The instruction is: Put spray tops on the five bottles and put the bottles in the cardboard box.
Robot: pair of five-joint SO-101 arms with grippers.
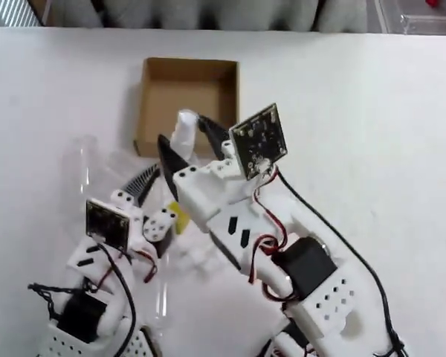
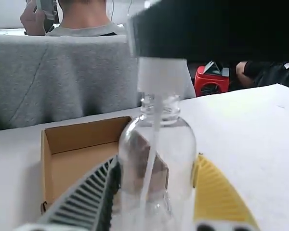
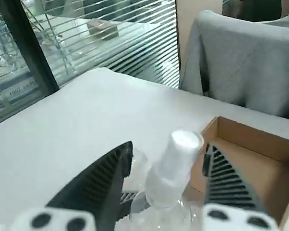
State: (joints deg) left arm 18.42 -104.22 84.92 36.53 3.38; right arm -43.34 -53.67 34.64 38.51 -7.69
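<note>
Clamping left gripper: the left gripper is closed on a clear bottle; its grey ribbed finger presses one side and its yellow finger the other.
Left gripper, high view: the left gripper sits low on the table, just in front of the cardboard box, beside the right arm.
Bottle: it stands upright between the left fingers, neck up, just in front of the box's near wall.
Spray top: the white spray top rests on the bottle's neck, and its dip tube runs down inside the bottle. I cannot tell whether it is screwed home.
Right gripper: the right gripper is spread open around the spray top. One black finger stands clear of it with a gap, and the other black finger is just beside it; contact there is unclear.
Right gripper, high view: the right gripper hangs over the spray top at the box's near edge.
Cardboard box: the cardboard box lies open-topped on the table behind both grippers, and its floor is bare where it can be seen.
Second bottle: a faint clear shape lies on the table beside the box, well apart from the grippers.
Table: a white table.
Background: a grey cloth hangs beyond the table's far edge, and slatted blinds cover a window.
</note>
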